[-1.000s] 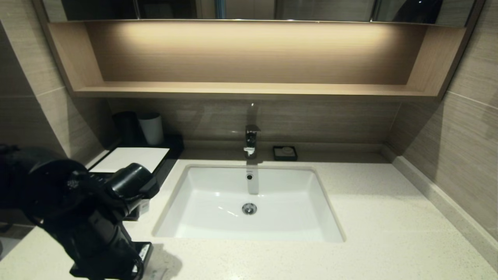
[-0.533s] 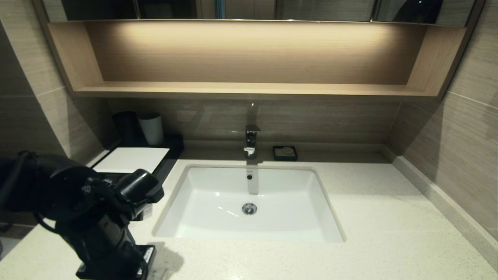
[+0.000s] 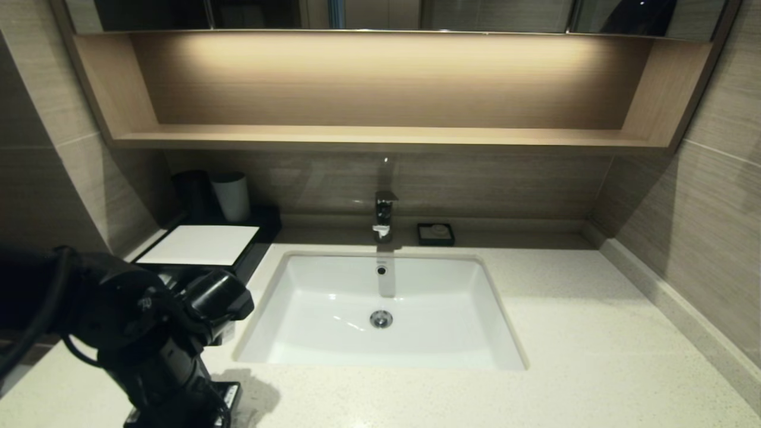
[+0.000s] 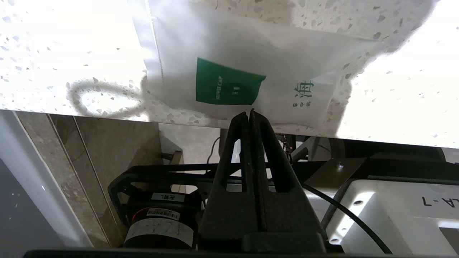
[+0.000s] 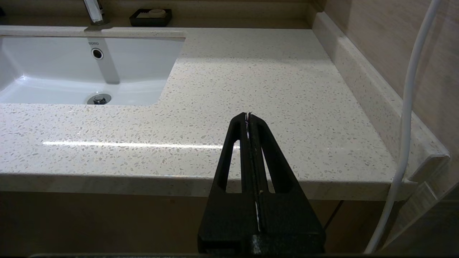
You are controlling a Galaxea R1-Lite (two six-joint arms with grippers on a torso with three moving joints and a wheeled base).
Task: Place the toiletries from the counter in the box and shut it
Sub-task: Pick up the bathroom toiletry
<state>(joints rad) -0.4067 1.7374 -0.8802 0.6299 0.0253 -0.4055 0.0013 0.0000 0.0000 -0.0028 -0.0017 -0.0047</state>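
- the counter (image 3: 594, 333) is an off-white speckled stone top, running from the left wall to a raised ledge along the right wall.
- a white rectangular sink basin (image 3: 333, 297) is set into its middle, with a chrome tap (image 3: 383, 215) on the back strip behind it.
- just right of the tap sits a small black soap dish (image 3: 436, 233).
- at the back left stands the low black box (image 3: 261, 229) with a white panel on top; behind it stand a dark cup (image 3: 191, 193) and a grey cup (image 3: 232, 196).
- a white sachet (image 4: 287, 61) with a green label lies flat at the counter's front edge, its lower edge at the lip.
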